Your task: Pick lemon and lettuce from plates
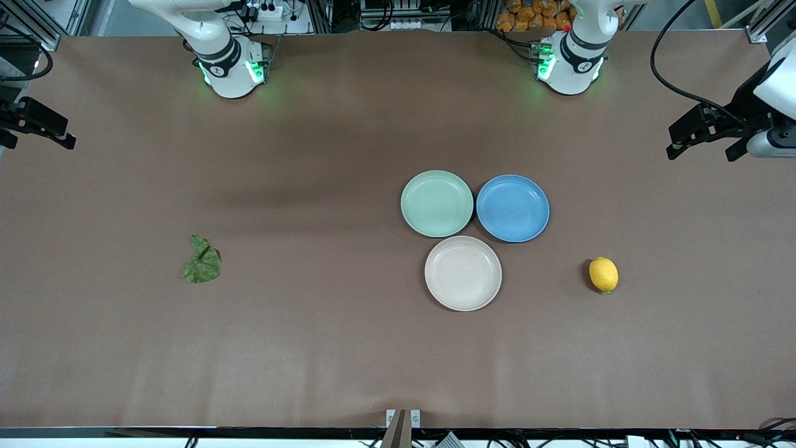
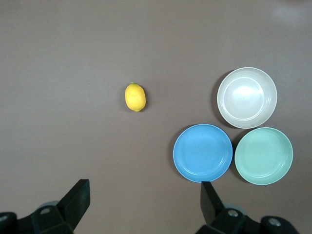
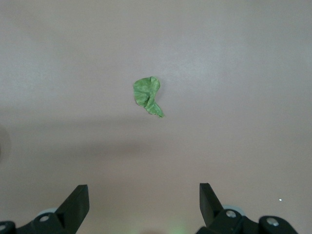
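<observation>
The yellow lemon (image 1: 603,274) lies on the bare table toward the left arm's end, off any plate; it also shows in the left wrist view (image 2: 135,97). The dark green lettuce (image 1: 202,261) lies on the bare table toward the right arm's end, also in the right wrist view (image 3: 147,95). The mint green plate (image 1: 437,203) and the beige plate (image 1: 463,272) are empty. My left gripper (image 1: 703,149) is open and empty, high over its end of the table (image 2: 145,195). My right gripper (image 1: 37,142) is open and empty, high over its end (image 3: 145,195).
An empty blue plate (image 1: 512,208) touches the mint plate, with the beige plate nearer the front camera than both. All three show in the left wrist view: beige (image 2: 247,97), blue (image 2: 203,152), mint (image 2: 263,156). Brown table cover all around.
</observation>
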